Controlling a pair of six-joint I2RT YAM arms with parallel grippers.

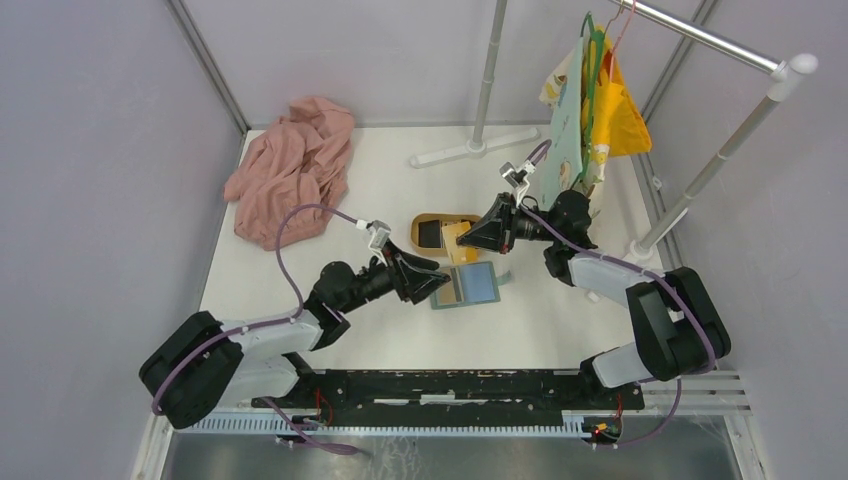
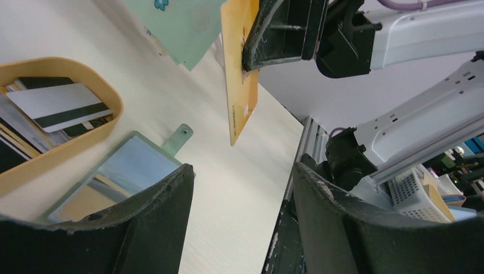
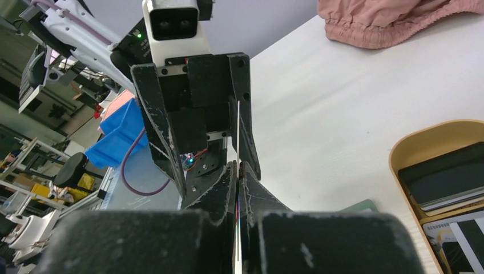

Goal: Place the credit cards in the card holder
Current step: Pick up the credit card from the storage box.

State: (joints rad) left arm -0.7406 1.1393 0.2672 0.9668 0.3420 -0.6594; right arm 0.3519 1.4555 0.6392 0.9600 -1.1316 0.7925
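The card holder (image 1: 468, 286) lies open on the table, pale blue and tan inside, its tab pointing right; it also shows in the left wrist view (image 2: 122, 177). My right gripper (image 1: 463, 237) is shut on an orange-yellow credit card (image 2: 240, 74) and holds it at a slant above the table, between the wooden tray and the holder. In the right wrist view the card (image 3: 237, 131) shows edge-on between the jaws (image 3: 238, 168). My left gripper (image 1: 440, 283) is open and empty, its jaws over the holder's left edge (image 2: 240, 188). More black and grey-white cards (image 2: 57, 105) lie in the tray.
The oval light-wood tray (image 1: 424, 219) sits just behind the holder. A pink cloth (image 1: 292, 168) lies at the back left. A clothes stand's base (image 1: 475, 148) and hanging yellow and pale-green fabric (image 1: 590, 110) are at the back right.
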